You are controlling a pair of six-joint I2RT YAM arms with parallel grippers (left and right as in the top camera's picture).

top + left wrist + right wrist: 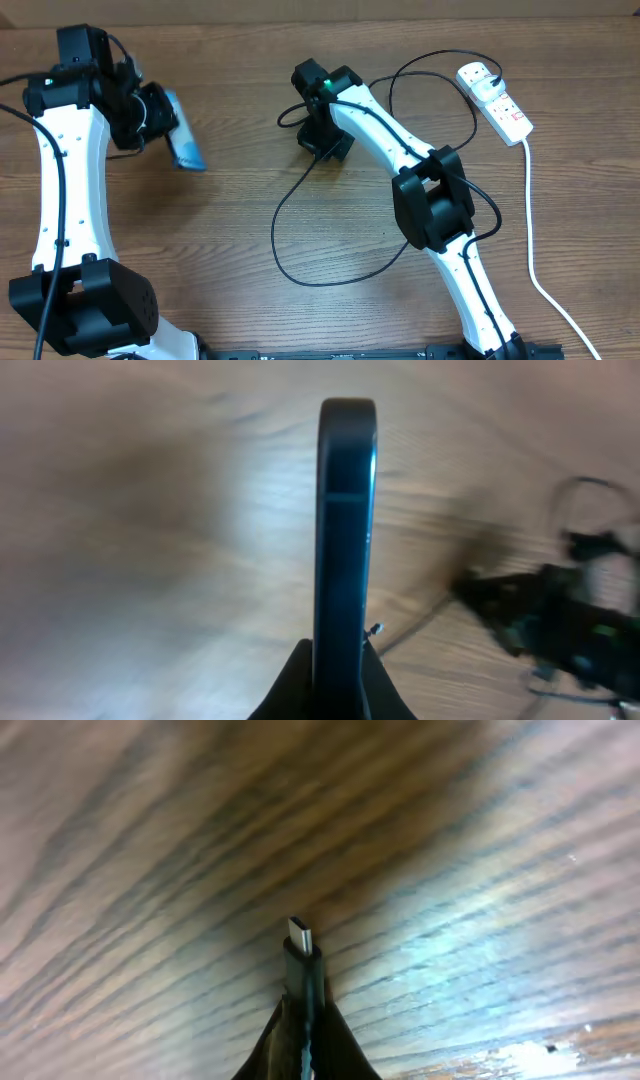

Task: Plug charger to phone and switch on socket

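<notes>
My left claw [160, 118], in the upper left of the overhead frame, is clamped on the phone [186, 145]. The blue slab sticks out of my fingers toward the lower right. In my left wrist view the phone [345, 530] stands edge-on up the middle of the frame. Its dark rim rises from between my two fingers [290, 685] at the bottom edge, and the wooden table [150, 560] behind it is blurred.

My right claw [322, 142], at upper centre of the overhead frame, is pinched narrow on the connector end of the charger [275, 235]. In my right wrist view the small metal tip [302, 934] pokes up from between my fingers [262, 1050] at bottom centre, pointing at bare wood grain.

From that claw the thin black cable drops toward the lower middle of the overhead frame. It swings in a wide loop under my right arm, then climbs to the upper right.

There it meets the upper end of the socket [497, 100], a white strip lying slantwise on the table [250, 80]. The plug is too small for me to tell how it is seated. I see red marks along the strip, but not which way any switch stands. The strip's thick white cord [530, 240] runs down the right edge of the frame. The phone and the connector tip are well apart, with bare wood between them.
</notes>
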